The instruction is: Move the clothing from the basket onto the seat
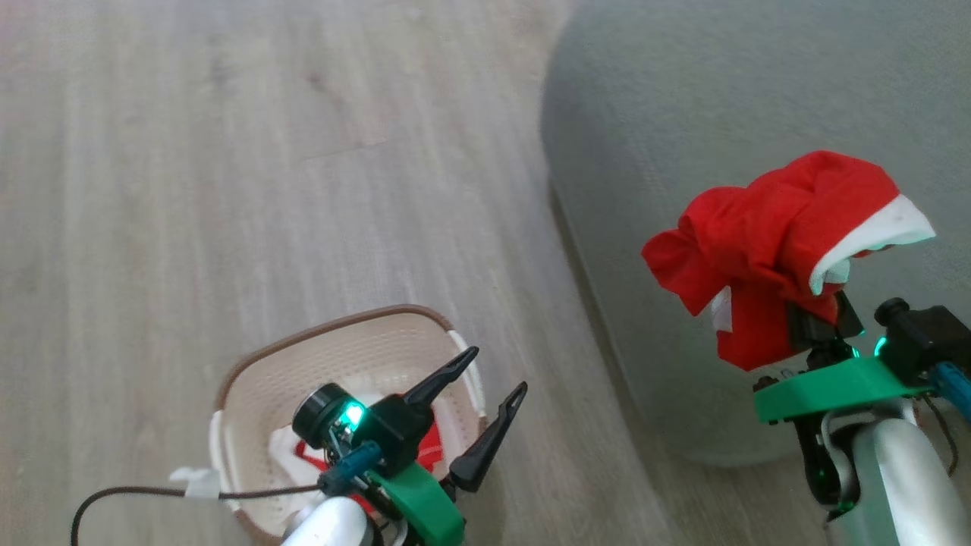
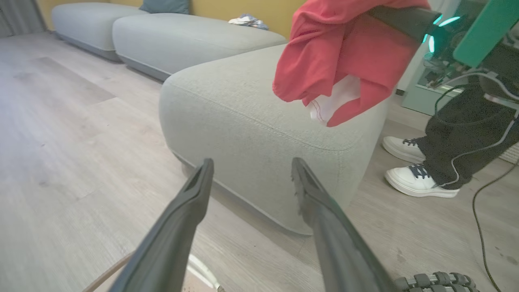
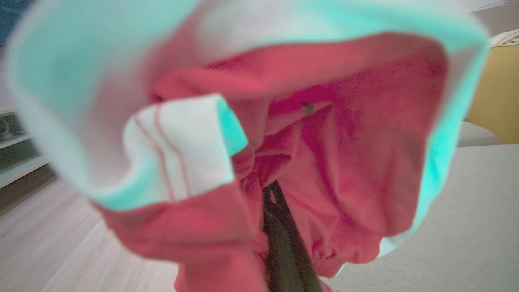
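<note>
The cream basket [image 1: 334, 327] with a brown rim stands on the floor at the lower left. Red and white clothing [image 1: 431, 453] lies inside it, partly hidden by my left arm. My left gripper [image 1: 494, 371] hangs open over the basket's right edge with nothing between its fingers [image 2: 198, 182]. My right gripper [image 3: 275, 194] is shut on a red garment with white lining [image 1: 774, 243], held up above the near corner of the grey-green seat [image 1: 721, 114]. The garment [image 2: 344, 52] drapes over the fingers and hides their tips in the head view.
A person's legs and white shoes [image 2: 417, 180] stand just right of the seat corner [image 2: 243, 113], with cables [image 2: 478, 211] trailing there. More sofa sections [image 2: 182, 36] lie behind. A cable [image 1: 136, 493] runs over the basket's edge to my left arm.
</note>
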Robot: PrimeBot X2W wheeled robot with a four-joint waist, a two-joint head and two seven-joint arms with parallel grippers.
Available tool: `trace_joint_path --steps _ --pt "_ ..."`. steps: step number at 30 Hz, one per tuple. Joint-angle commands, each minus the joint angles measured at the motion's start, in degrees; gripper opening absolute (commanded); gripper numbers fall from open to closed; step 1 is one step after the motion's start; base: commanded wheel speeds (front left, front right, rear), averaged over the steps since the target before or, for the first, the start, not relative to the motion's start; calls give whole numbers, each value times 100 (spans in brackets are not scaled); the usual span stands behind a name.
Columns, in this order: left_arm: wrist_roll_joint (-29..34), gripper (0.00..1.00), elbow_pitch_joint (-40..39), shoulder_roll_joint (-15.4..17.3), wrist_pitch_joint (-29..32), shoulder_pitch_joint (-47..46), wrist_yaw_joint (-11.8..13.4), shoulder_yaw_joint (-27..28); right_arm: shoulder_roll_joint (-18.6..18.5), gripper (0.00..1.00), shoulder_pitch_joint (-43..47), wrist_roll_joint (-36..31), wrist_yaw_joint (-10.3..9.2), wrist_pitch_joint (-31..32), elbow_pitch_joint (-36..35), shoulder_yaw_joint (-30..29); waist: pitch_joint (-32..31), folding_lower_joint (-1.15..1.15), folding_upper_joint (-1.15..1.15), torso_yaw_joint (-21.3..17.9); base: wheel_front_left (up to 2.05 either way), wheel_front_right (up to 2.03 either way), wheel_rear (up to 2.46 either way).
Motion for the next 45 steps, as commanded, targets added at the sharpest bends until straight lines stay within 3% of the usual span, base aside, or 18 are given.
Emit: trace_joint_path --steps 1,9,15,24,35,41,45 --pt "38 100 -207 -27 -29 -248 -5 144 -34 0 -241 -69 -2 -37 -237 74 131 0 0 -380 0 0 0" --pt "104 100 -302 4 -29 -344 -5 90 59 0 -186 -147 -2 -37 -305 -106 273 0 0 -1226 0 0 0" --pt "128 100 -346 -11 -29 -354 -5 -56 131 0 -15 -123 -2 -37 -301 -312 270 0 0 -1617 0 0 0" --pt "73 100 -339 -65 -29 -464 -6 -419 212 0 245 -149 -2 -37 -407 -565 305 0 0 -1674 0 0 0" --pt "113 100 -377 -130 -29 -455 -6 -305 109 0 1 -235 -2 -37 -469 -623 322 0 0 -1661 0 0 0" --pt "229 100 -444 -41 -29 -550 -6 -291 -403 0 -532 -137 -2 -37 -435 -608 610 0 0 -1549 0 0 0" --pt "240 100 -474 100 -29 -687 -6 -300 -668 0 -1153 92 -2 -37 -447 -932 1023 0 0 -1438 0 0 0"
